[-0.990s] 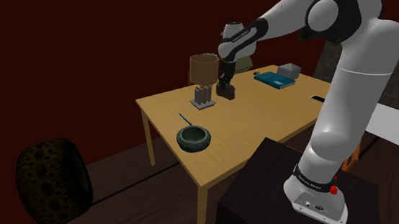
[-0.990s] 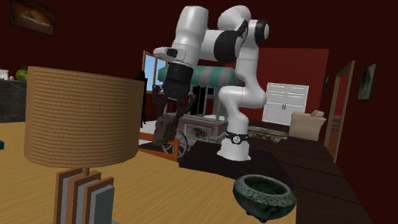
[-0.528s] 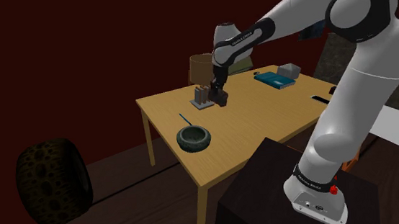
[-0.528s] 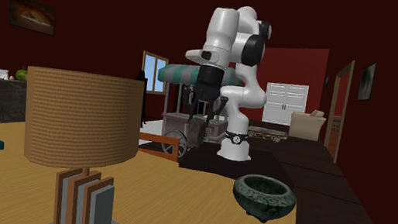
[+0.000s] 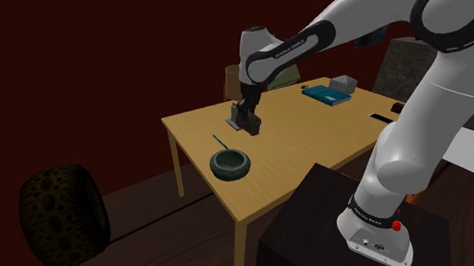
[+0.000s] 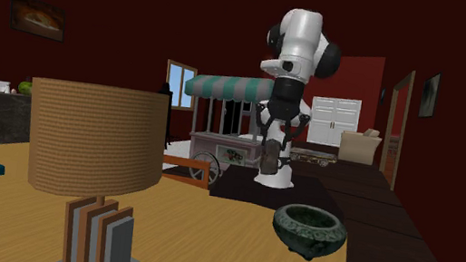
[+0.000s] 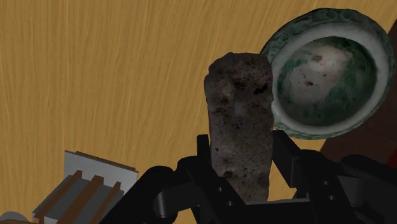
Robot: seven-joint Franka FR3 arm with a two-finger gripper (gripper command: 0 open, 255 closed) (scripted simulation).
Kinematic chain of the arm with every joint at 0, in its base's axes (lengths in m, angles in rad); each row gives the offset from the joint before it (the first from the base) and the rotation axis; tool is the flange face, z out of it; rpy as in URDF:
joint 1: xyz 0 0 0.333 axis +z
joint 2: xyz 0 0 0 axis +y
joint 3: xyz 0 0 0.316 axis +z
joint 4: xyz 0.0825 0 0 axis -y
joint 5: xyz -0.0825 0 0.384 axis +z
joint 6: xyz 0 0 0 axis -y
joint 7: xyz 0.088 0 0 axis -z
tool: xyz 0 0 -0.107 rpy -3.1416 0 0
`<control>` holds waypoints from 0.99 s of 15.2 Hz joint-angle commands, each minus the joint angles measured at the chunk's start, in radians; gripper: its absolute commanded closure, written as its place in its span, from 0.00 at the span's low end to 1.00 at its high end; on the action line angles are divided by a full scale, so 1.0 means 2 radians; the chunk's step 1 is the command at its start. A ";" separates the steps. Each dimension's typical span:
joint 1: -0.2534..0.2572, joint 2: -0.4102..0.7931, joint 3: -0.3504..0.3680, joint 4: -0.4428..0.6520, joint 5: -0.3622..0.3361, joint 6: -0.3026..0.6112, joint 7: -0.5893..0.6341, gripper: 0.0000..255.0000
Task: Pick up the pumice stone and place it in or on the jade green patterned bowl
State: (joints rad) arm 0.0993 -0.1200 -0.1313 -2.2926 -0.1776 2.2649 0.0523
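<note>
**Stone carried a short way over the table, bowl now in the wrist camera's view**

Since a second ago, the arm point(image 5: 446, 87) has been swung toward the shoulder view's left. The gripper point(image 5: 247, 124) has been brought from the table's middle to a spot beside the slatted rack point(image 5: 235, 118), nearer the bowl point(image 5: 214, 162). In the second exterior view the gripper point(image 6: 275, 145) has been shifted rightward, so that it is now seen in front of the arm's own base.

The table point(image 5: 313, 148) is seen whole from the shoulder, with the dark stand point(image 5: 319, 225) at its near corner. A tyre-like thing point(image 5: 61, 216) lies on the floor beyond the edge at that view's left.

The second exterior view looks across the table point(image 6: 192, 230). There the woven cylinder point(image 6: 96, 141) looms large above the rack point(image 6: 100, 232), and a striped-awning cart point(image 6: 224, 115) is seen behind.

The green, mottled bowl point(image 6: 306, 240) stands near the table's edge, toward the corner by the stand. Its pale inside point(image 7: 324, 76) is disclosed by the wrist view.

A blue pen point(image 5: 220, 143) lies between bowl and rack.

The pumice stone point(image 7: 240, 121), dark grey and pitted, is clasped upright between the black fingers point(image 7: 283, 153). The gripper point(image 7: 242, 151) is closed only to the stone's width. The stone is held over bare wood point(image 7: 114, 76), and its tip is seen just beside the bowl's rim. The rack point(image 7: 83, 188) is seen close by the fingers.
</note>
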 commanded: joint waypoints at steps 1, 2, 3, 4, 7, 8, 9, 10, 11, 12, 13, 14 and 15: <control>0.012 -0.004 0.016 -0.001 -0.001 -0.006 0.028 1.00; 0.018 -0.006 0.023 -0.001 -0.001 -0.010 0.041 1.00; 0.023 -0.007 0.030 -0.001 -0.001 -0.013 0.054 1.00; 0.029 -0.007 0.038 0.000 0.000 -0.016 0.066 1.00; 0.046 -0.006 0.061 0.006 0.001 -0.026 0.105 1.00; 0.046 -0.003 0.061 0.003 0.000 -0.020 0.106 1.00; 0.046 0.000 0.061 -0.001 -0.001 -0.013 0.107 1.00; 0.046 0.004 0.061 -0.005 -0.002 -0.006 0.108 1.00; 0.046 0.007 0.061 -0.008 -0.003 0.001 0.110 1.00; 0.045 0.011 0.061 -0.012 -0.004 0.008 0.111 1.00; 0.045 0.014 0.061 -0.015 -0.005 0.014 0.112 1.00; 0.045 0.018 0.060 -0.018 -0.006 0.021 0.114 1.00; 0.045 0.022 0.060 -0.021 -0.007 0.028 0.115 1.00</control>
State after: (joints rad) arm 0.1893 -0.0845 -0.0102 -2.3292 -0.1892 2.3062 0.2799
